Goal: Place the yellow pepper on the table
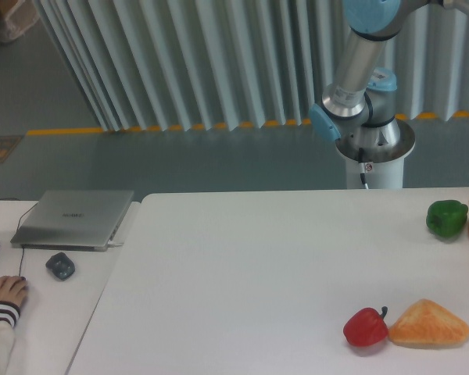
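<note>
Back wall: pale ribbed vertical panels (219, 62), evenly lit.
Floor: grey-green smooth surface (180, 160), crossed by a yellow painted stripe (86, 130) at the panels' foot.
Left furniture: adjoining white desk (47, 312), just beside the main tabletop.

This is looking like a robot lab — a room for testing. A big robot arm (359, 70) is standing on a white round base (374, 160) behind a white table (242, 273). A yellow line (141, 129) is running across the grey floor, under a long grey folding wall (219, 62). On a desk (39, 312) beside the table, a closed laptop (73, 219) is lying next to a mouse (60, 266) — and a person's hand (6, 291) is resting there.
</note>
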